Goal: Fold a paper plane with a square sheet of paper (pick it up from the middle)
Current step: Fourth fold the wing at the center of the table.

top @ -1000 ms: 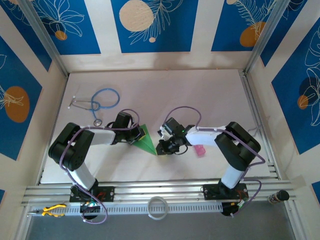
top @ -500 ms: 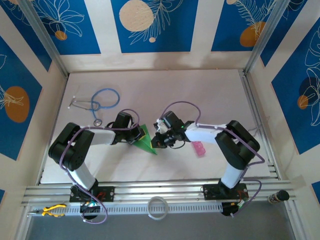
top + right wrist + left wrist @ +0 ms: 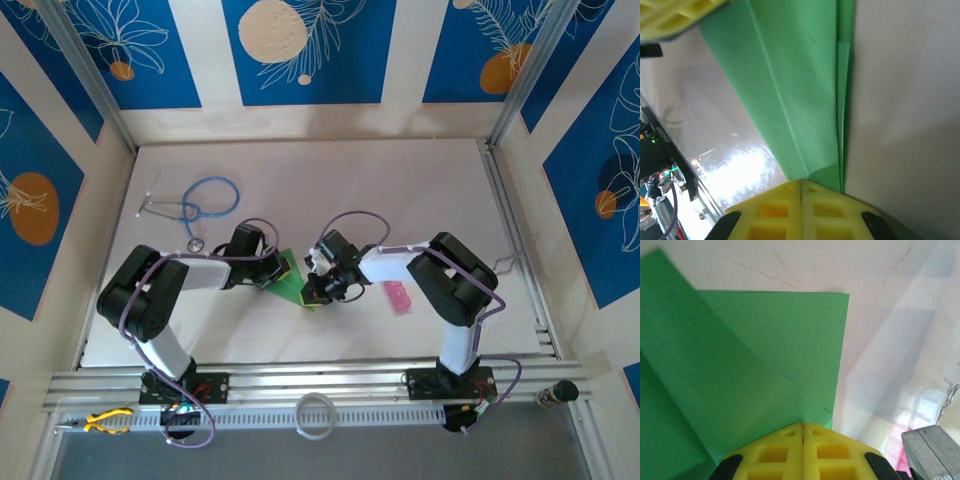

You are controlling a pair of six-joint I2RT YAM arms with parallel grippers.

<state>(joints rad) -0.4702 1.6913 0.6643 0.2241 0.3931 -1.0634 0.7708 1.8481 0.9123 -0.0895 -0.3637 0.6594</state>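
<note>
Two robot arms meet over a folded sheet at the middle of a white table, seen from above. The green paper, now a narrow creased shape with overlapping layers, lies flat between the two wrists, nearer the front edge than the far wall. The left gripper reaches in from the left and sits at the paper's left side. In its wrist view the two yellow fingers are pressed together with no gap, and their tips rest at the edge of a diagonal folded flap. The right gripper comes in from the right to the paper's near, pointed end. Its own yellow fingers are likewise closed tight, tips touching the spot where a long raised crease and a slim side strip converge. Whether either pair actually pinches a layer of paper or merely presses on it cannot be told. A small pink segmented case lies on the table just right of the right gripper, clear of the paper. A blue-tubed stethoscope is coiled well away on the far left of the table.
</note>
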